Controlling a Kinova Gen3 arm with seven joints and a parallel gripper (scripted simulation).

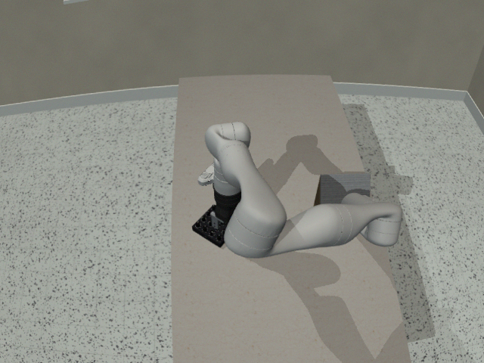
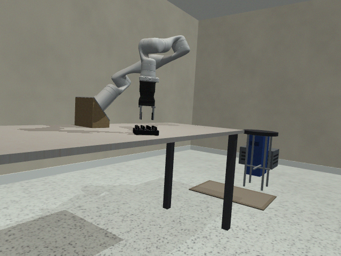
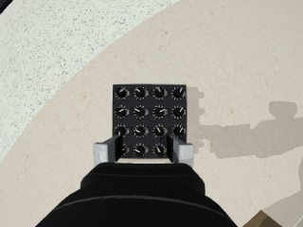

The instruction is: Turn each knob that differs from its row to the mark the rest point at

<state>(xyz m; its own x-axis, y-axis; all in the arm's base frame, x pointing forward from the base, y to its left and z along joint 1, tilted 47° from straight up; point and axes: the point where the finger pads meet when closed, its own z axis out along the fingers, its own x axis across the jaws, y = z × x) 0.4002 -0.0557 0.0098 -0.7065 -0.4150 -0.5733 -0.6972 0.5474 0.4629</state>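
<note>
The black knob box [image 1: 206,237] [image 2: 145,133] [image 3: 150,102] stands flat on the table. In the wrist view its name gaps seem to face right, so row A looks to be the left column, with knob 1 lowest. In the third column, the line of knob C3 [image 3: 159,112] points right and slightly up; knobs C4 [image 3: 159,93], C2 [image 3: 159,130] and C1 [image 3: 159,149] point up or up-left. Other lines are too small to read surely. My gripper [image 2: 146,118] [image 3: 144,145] is open and empty, above the box. Its fingers partly hide knobs A1 and D1.
The arm's wedge-shaped base mount [image 1: 343,184] [image 2: 83,111] stands on the table [image 1: 254,97] [image 2: 187,132], away from the box. A table edge lies close to the box. A stool [image 2: 260,133] stands on the floor beyond the table.
</note>
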